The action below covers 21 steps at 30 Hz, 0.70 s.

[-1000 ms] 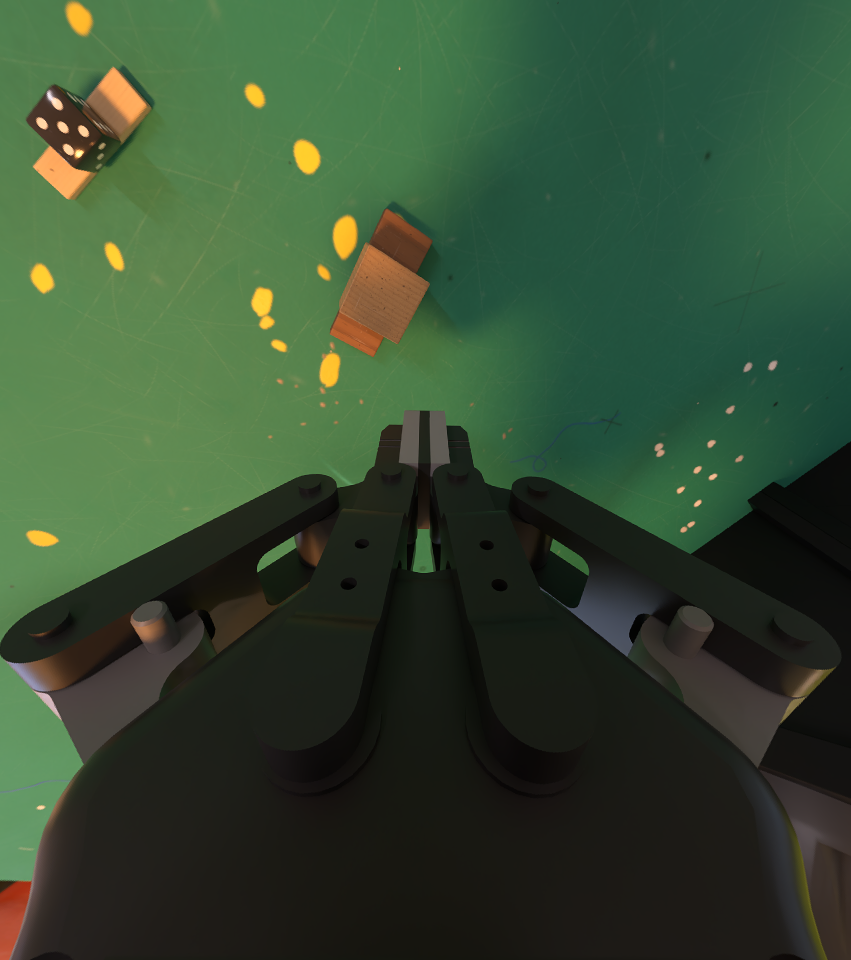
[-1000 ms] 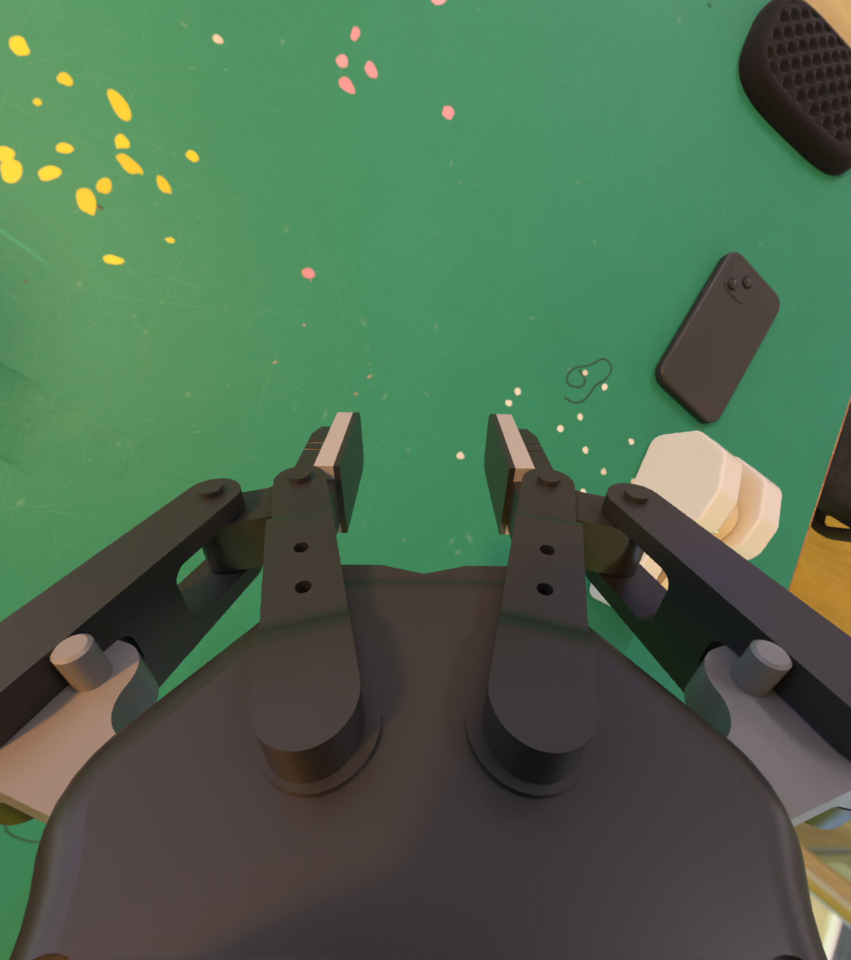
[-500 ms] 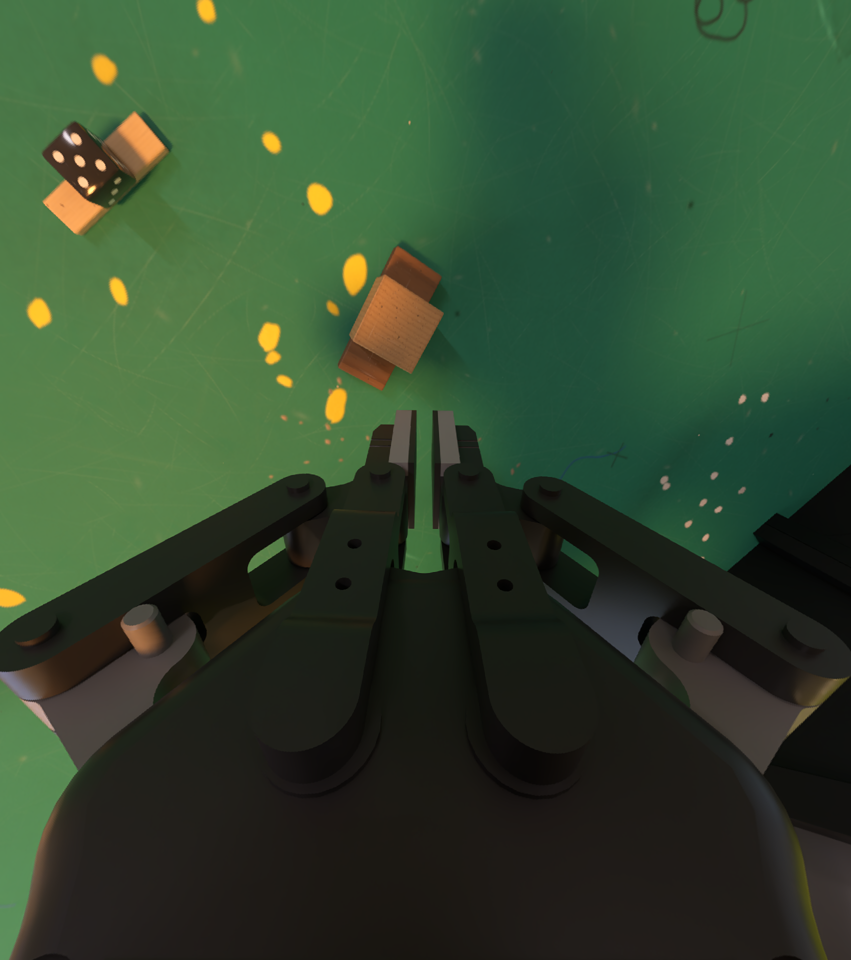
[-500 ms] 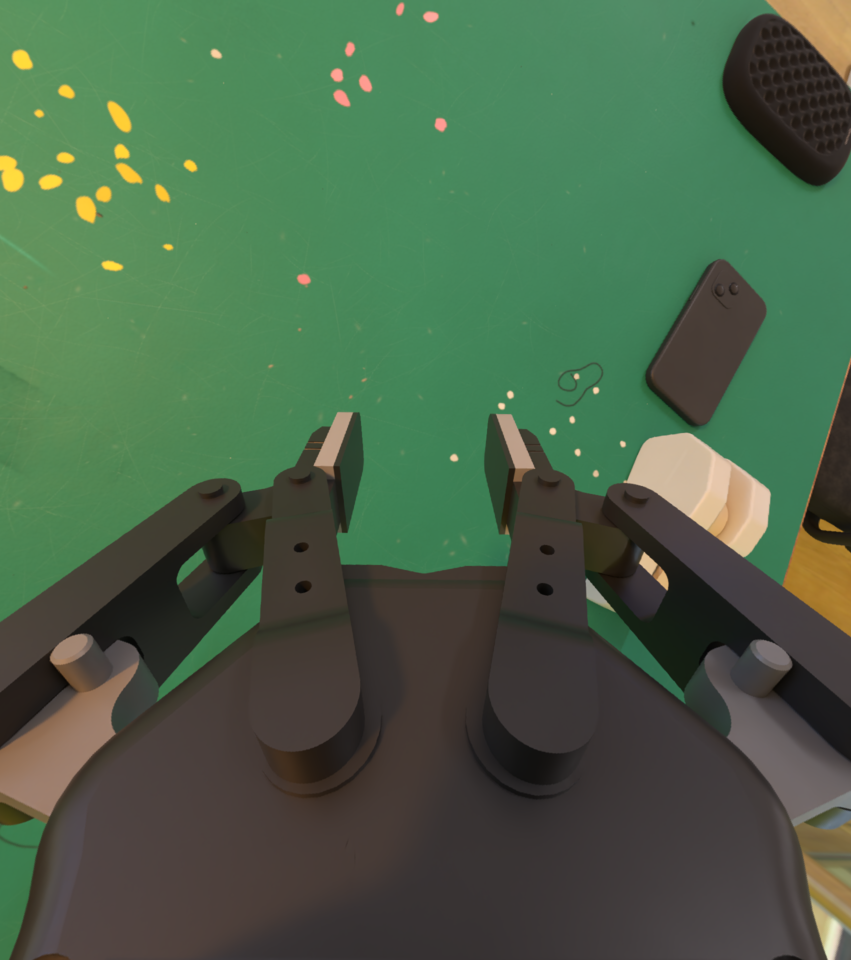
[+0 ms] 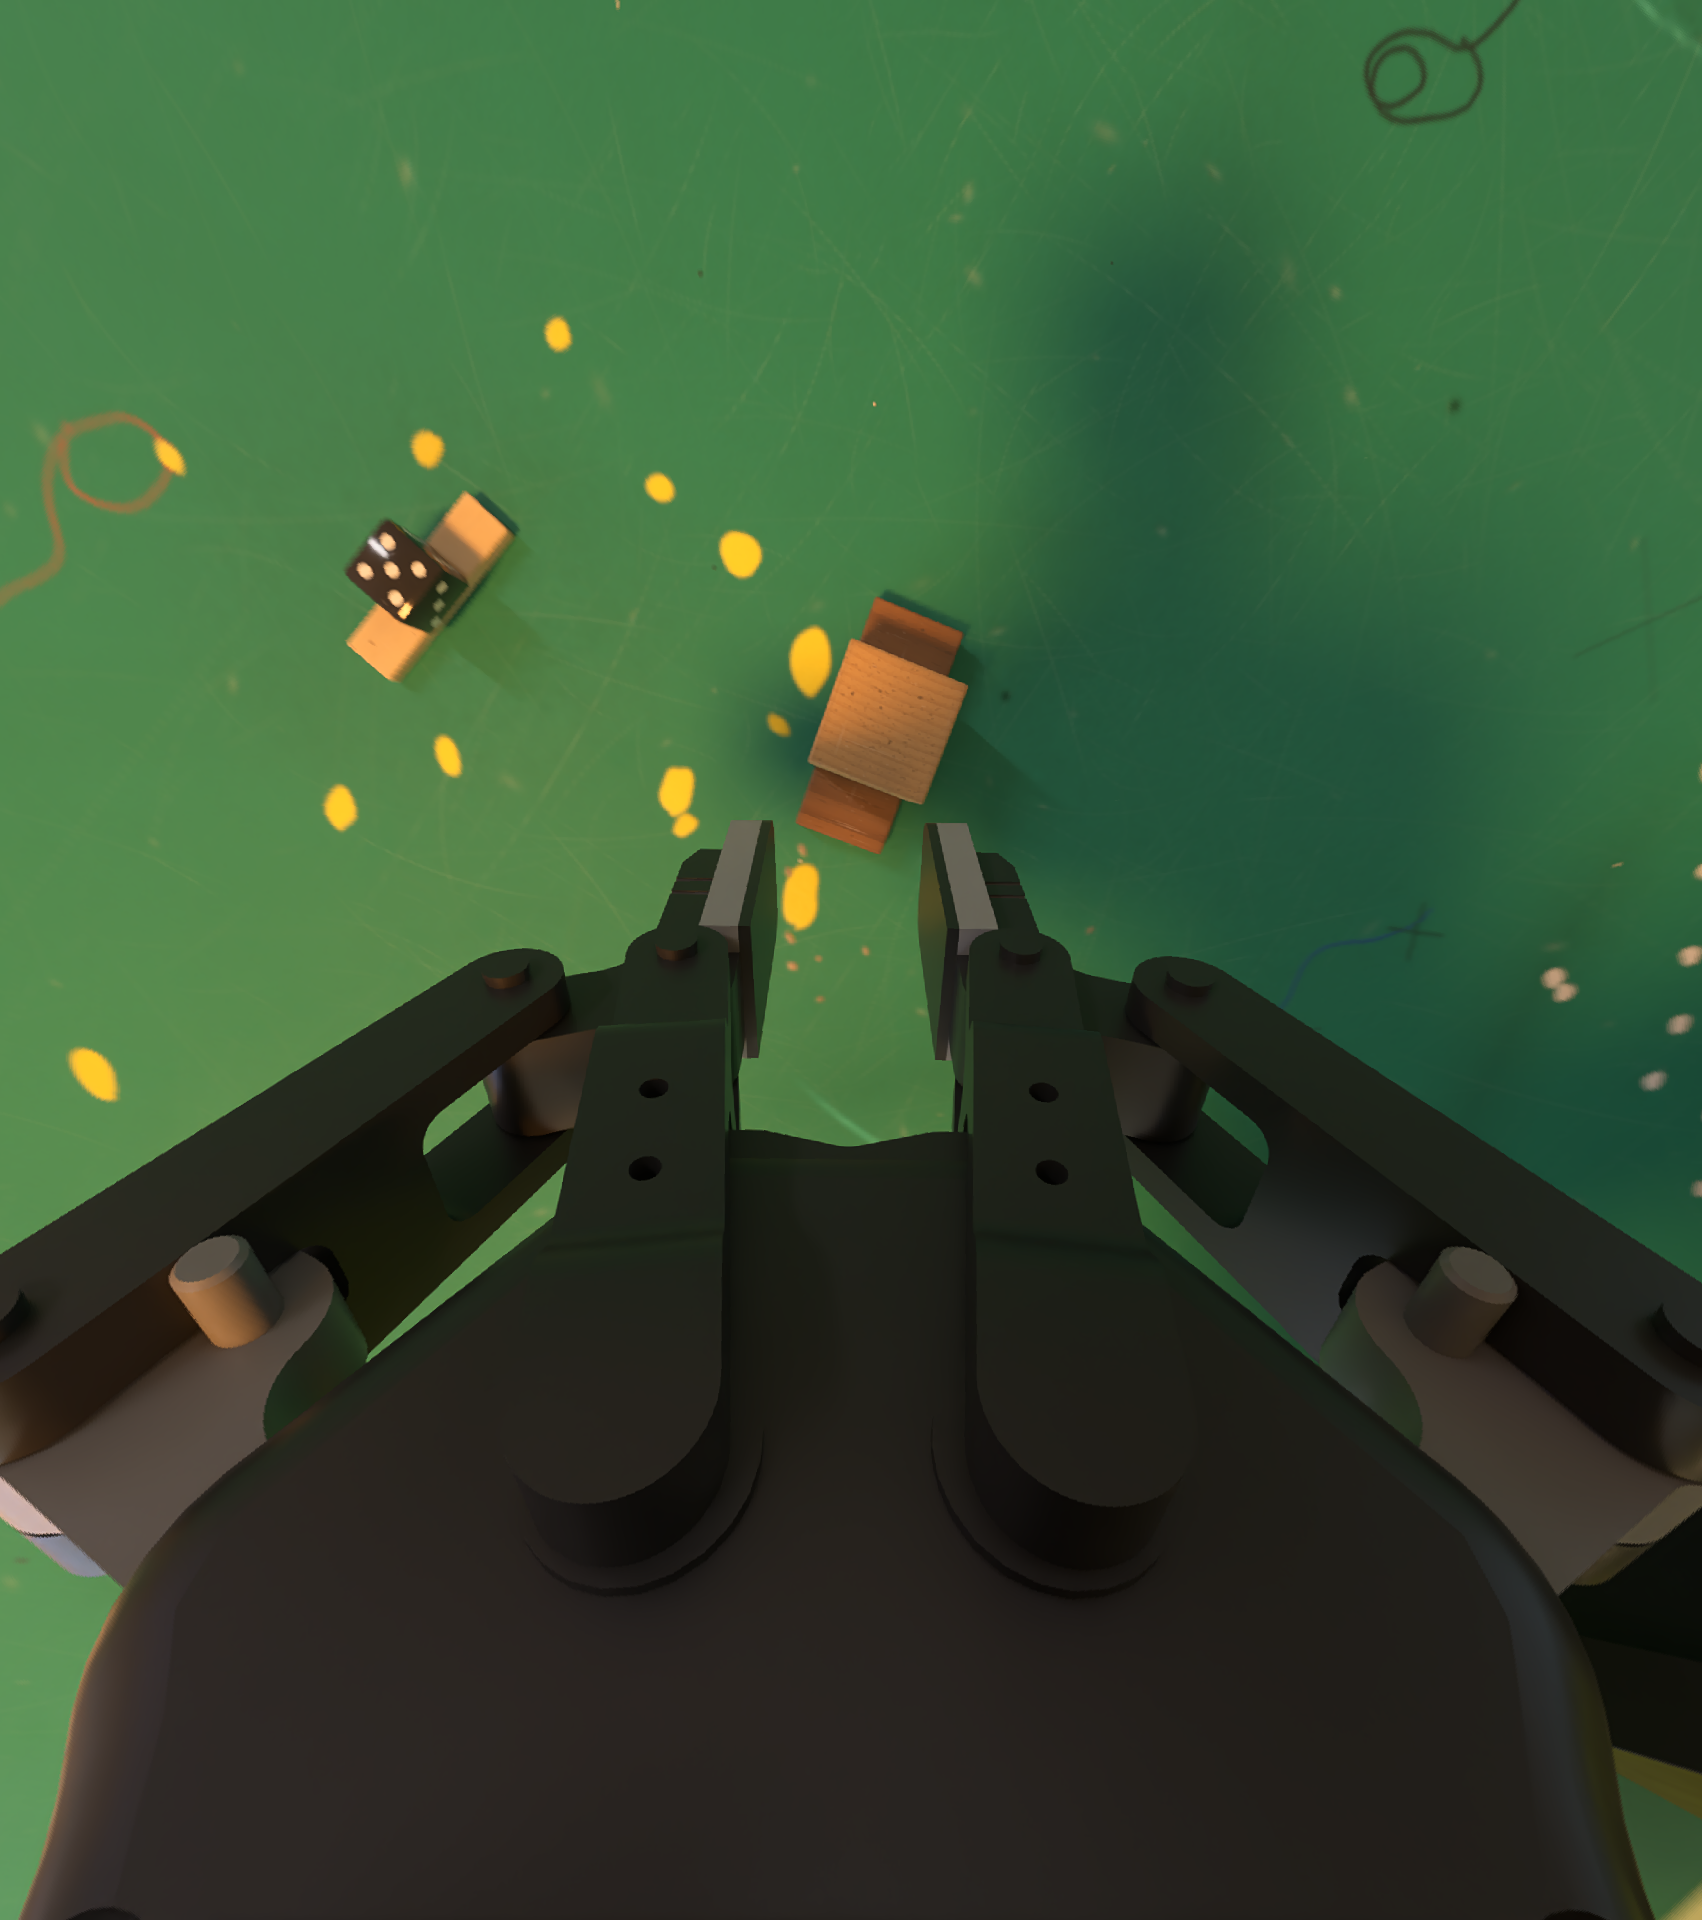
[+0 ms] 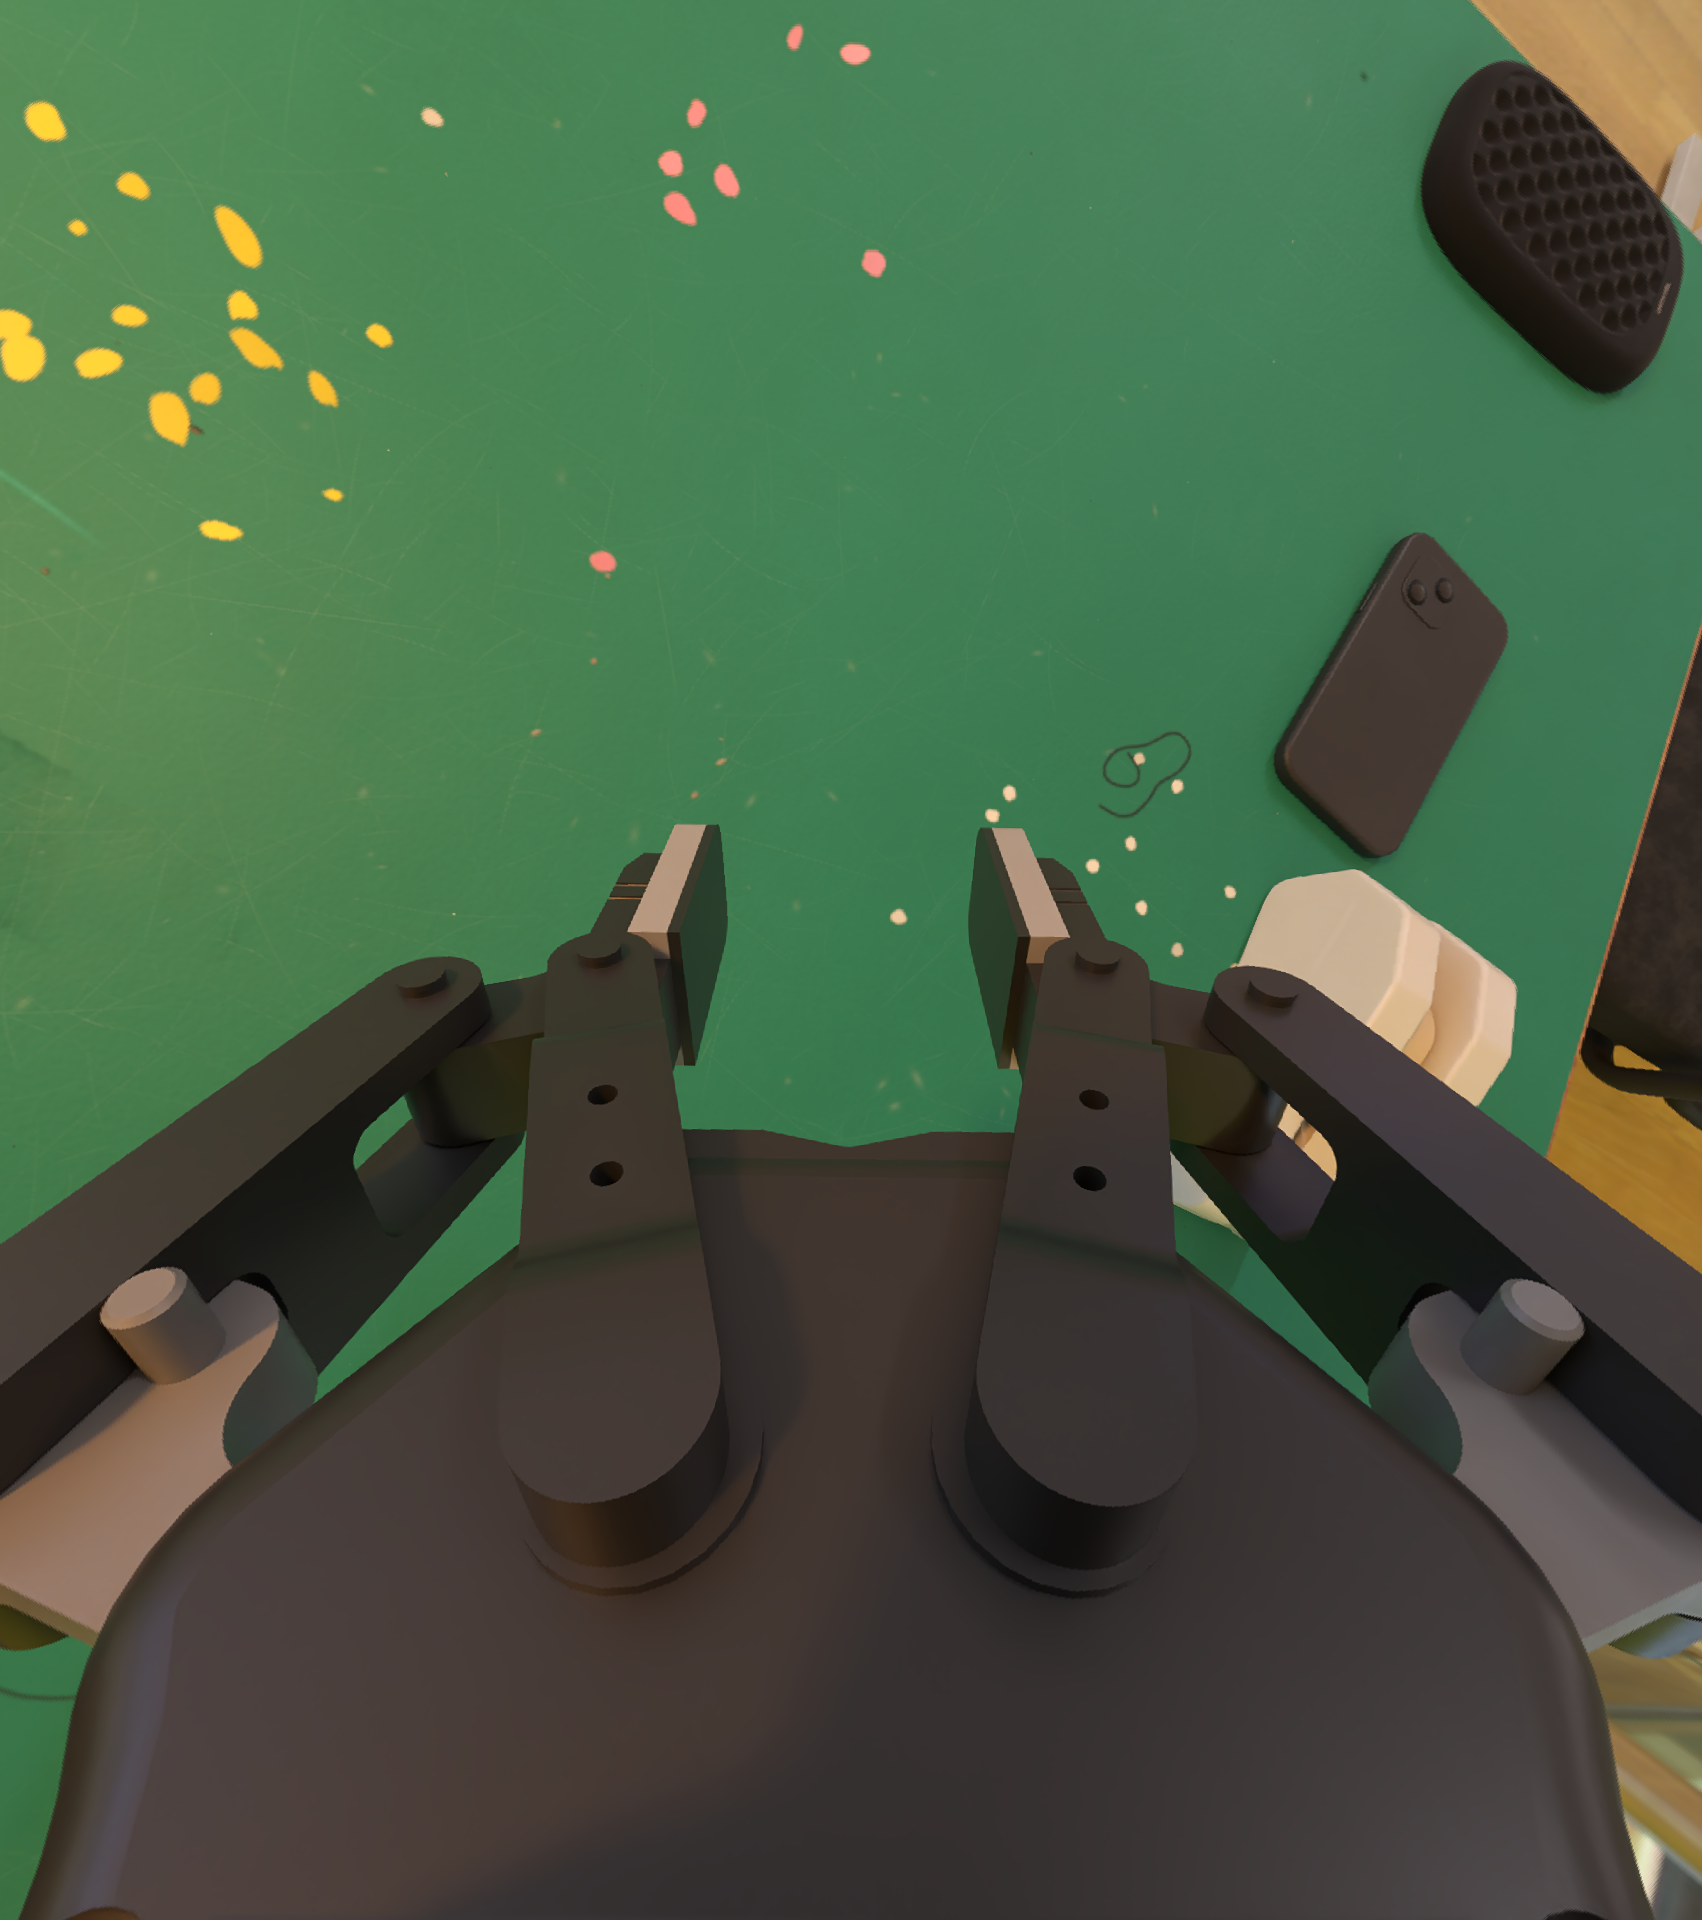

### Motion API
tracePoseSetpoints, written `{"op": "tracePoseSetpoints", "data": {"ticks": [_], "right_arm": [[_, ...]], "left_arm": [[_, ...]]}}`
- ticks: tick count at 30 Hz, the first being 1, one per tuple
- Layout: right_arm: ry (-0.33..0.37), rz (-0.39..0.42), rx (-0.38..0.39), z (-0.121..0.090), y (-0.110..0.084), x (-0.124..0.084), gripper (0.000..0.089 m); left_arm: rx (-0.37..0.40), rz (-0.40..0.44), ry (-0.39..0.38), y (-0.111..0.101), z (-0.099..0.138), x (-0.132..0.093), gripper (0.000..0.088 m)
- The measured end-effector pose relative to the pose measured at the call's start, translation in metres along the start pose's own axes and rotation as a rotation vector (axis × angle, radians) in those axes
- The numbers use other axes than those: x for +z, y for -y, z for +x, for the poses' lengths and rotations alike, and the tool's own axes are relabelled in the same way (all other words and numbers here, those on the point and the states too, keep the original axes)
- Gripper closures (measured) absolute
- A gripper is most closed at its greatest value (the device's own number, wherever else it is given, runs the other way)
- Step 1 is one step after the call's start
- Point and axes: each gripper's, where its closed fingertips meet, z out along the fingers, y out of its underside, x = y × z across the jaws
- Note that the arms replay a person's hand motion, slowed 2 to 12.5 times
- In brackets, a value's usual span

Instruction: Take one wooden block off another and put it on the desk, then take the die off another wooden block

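While parted, the left end effector (image 5: 847, 883) nears the stacked wooden block (image 5: 886, 719)

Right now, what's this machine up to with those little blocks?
Nothing is held yet. The left tool hangs open above the green desk, just short of a light wooden block stacked on a darker block. Farther left, a black die sits on a pale block. The right tool is open over bare desk, away from both stacks.

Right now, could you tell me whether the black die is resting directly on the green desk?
No, the black die sits on top of a pale wooden block, not on the green desk.
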Motion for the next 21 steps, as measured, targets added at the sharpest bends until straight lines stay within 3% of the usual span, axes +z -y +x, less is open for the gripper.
{"op": "tracePoseSetpoints", "data": {"ticks": [10,21], "right_arm": [[0.005,0.017,-0.007,-0.003,0.004,-0.001,0.0467],[0.004,0.002,-0.013,-0.004,0.002,0.002,0.0467]], "left_arm": [[0.253,0.064,0.114,0.0,-0.006,0.003,0.0592],[0.309,0.085,0.086,0.001,0.003,0.023,0.0582]]}}
